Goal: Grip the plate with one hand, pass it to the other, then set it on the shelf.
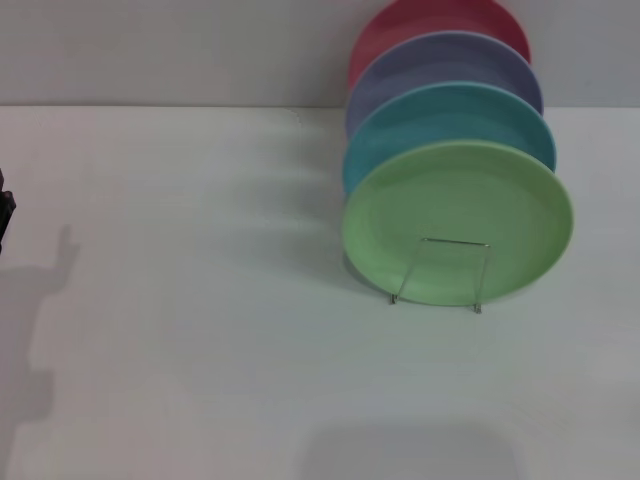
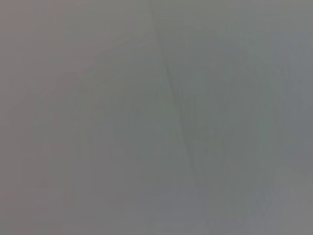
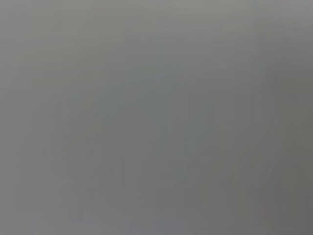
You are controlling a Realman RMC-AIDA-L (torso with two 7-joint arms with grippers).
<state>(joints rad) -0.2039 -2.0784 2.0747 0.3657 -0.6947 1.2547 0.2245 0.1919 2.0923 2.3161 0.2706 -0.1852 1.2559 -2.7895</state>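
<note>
The light green plate (image 1: pixel 458 205) stands upright on edge at the front of the silver wire shelf (image 1: pixel 452 241), right of centre on the white table. One wire loop of the shelf shows in front of the plate's lower part. A dark piece of my left arm (image 1: pixel 4 215) shows at the far left edge of the head view, far from the plate. My right gripper is out of view. Both wrist views show only a plain grey surface.
Behind the green plate, a sky-blue plate (image 1: pixel 450 115), a lavender plate (image 1: pixel 440 70) and a red plate (image 1: pixel 440 25) stand in the same row, reaching back to the wall. The white table (image 1: pixel 200 330) spreads to the left and front.
</note>
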